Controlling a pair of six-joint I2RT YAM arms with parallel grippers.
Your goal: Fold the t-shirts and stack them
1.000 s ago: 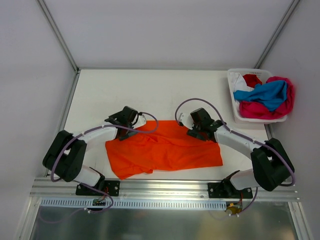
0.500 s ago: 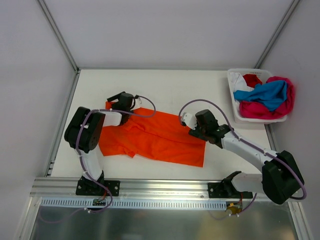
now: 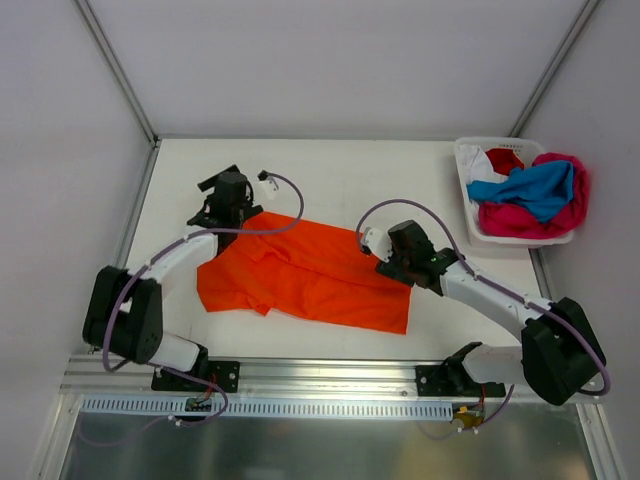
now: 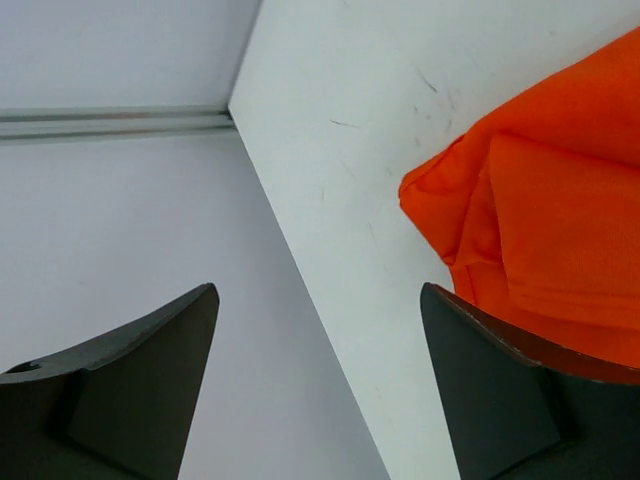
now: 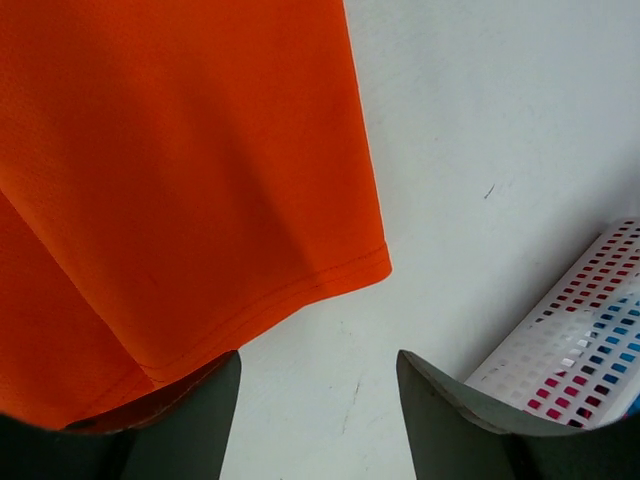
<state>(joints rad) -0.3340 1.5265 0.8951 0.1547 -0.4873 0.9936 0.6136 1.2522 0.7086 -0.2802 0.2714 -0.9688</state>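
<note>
An orange t-shirt (image 3: pixel 310 275) lies spread and partly folded on the white table (image 3: pixel 330 175). My left gripper (image 3: pixel 222 200) hovers just beyond the shirt's far left corner. In the left wrist view it (image 4: pixel 318 292) is open with only table and wall between the fingers, and the shirt's folded corner (image 4: pixel 540 220) lies to the right. My right gripper (image 3: pixel 398 266) stands at the shirt's right edge. In its wrist view it (image 5: pixel 318 358) is open over bare table, with the shirt's hemmed corner (image 5: pixel 180 170) just ahead, untouched. More t-shirts fill the basket: blue (image 3: pixel 530 188), magenta (image 3: pixel 520 222), red (image 3: pixel 505 158) and white (image 3: pixel 474 160).
The white plastic basket (image 3: pixel 463 195) stands at the table's far right edge, and its perforated wall (image 5: pixel 585 330) shows close to my right fingers. Grey walls close in the table on the left, back and right. The arm bases sit on a metal rail (image 3: pixel 320 378) at the near edge.
The orange shirt slid left and away and now lies flatter. My left gripper has drawn back off its far left corner. The right gripper has hardly moved in the last half second.
</note>
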